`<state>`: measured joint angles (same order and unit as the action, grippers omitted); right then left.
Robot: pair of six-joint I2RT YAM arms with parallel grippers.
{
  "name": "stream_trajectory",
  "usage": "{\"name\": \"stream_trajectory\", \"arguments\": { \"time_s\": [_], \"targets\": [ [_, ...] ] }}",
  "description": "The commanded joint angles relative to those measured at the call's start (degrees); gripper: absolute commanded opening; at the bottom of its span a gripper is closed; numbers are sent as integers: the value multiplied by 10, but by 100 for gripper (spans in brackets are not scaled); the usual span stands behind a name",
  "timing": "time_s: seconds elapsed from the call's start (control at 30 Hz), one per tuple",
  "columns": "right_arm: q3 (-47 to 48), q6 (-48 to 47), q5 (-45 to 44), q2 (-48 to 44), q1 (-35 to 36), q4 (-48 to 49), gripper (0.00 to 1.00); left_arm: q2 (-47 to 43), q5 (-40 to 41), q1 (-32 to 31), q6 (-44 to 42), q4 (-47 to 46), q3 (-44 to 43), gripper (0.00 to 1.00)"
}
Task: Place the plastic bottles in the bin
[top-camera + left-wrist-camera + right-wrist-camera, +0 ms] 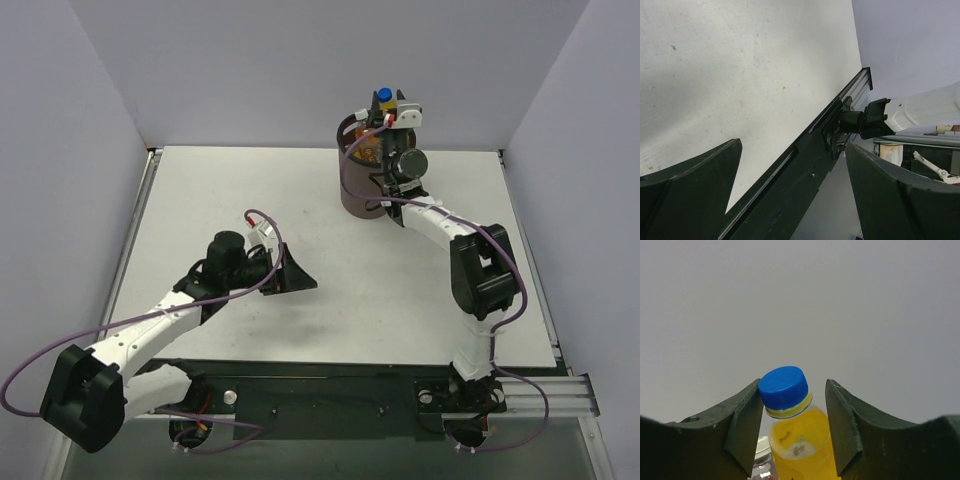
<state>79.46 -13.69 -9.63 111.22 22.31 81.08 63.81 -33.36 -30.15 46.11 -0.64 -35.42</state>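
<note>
Table: I see a white table top (300, 240), matte, faintly speckled in the left wrist view; a thin metal strip (141, 230) runs along its left edge
Near edge: a dark plate (320, 390) spans the front; a silver slotted rail (555, 392) juts out at its right end
Walls: plain pale grey-lilac panels; back wall (320, 70), left wall (60, 180) and right wall (600, 170) box in my view
Light: even and soft; shadows are faint

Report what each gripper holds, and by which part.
Left gripper: nothing, open. Yellow bottle sits inside the right gripper, cap touching one finger; whether it is actually gripped cannot be told.
</note>
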Motion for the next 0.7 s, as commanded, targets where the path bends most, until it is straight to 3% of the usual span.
{"name": "stream_trajectory", "arguments": {
  "time_s": [0.0,0.27,0.5,0.67],
  "targets": [
    [-25,41,4,-40,12,42,48,-32,-6,4,0,-26,13,96],
    [-41,52,-18,-95,16,22,56,-79,1,4,6,-17,40,96],
    [-34,53,-29,-156,17,-90,87,-129,8,4,5,-1,63,96],
    [-57,60,-48,-194,17,-125,92,-159,13,3,6,6,74,96]
  ]
}}
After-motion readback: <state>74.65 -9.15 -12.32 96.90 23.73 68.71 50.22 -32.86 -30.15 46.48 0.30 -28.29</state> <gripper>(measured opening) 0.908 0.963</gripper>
